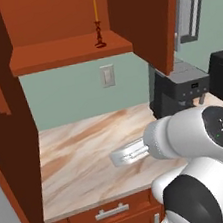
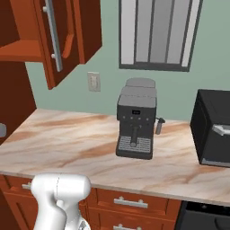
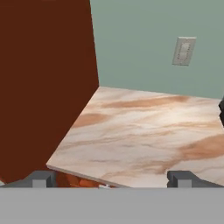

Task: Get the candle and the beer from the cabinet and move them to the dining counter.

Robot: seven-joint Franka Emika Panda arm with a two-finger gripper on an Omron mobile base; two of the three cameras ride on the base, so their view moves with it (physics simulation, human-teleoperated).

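No writing can be read anywhere; the coffee machine (image 2: 136,121) shows just a small dark panel. The pincer (image 3: 112,178) is spread wide, its tips low over the near edge of the marbled counter (image 3: 144,131), holding nothing. The left base view shows the candle (image 1: 98,28), high above the pincer on the shelf of the open cabinet (image 1: 69,51). From the right, a cabinet door hides part of that shelf. The black appliance (image 2: 212,130) is cut off at the frame edge.
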